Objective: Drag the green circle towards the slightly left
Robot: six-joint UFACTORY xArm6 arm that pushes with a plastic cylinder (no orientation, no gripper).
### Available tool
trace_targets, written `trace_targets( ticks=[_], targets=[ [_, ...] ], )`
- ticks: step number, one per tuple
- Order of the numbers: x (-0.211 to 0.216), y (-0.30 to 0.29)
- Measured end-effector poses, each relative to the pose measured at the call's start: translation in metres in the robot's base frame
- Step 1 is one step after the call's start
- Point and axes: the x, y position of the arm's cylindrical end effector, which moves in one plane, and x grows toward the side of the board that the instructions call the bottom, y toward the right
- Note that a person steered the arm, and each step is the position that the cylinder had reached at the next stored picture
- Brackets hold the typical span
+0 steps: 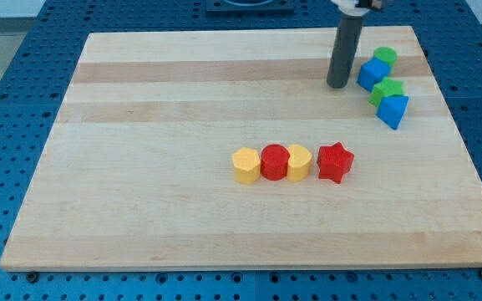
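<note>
My tip (337, 85) rests on the bench (182, 92), just left of the blue block (372, 73); the green circle (384, 57) sits behind, perhaps touching it. No hand shows.

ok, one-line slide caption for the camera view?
My tip rests left of the green circle and blue cube cluster at the wooden board's upper right.

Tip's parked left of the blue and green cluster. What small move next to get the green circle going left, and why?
Probably swing my tip around the view's top to the right of the green circle. It now stands left of it, with a blue block touching the circle, so only a push from the right sends it left.
</note>
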Motion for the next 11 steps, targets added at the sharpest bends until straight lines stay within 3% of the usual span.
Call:
trace_targets(
  ticks=[2, 3, 4, 5, 8, 11],
  targets=[
    [-0.069, 0.003],
    [-0.089, 0.064],
    [-0.1, 0.123],
    [-0.068, 0.147],
    [-0.034, 0.118],
    [-0.075, 0.101]
  ],
)
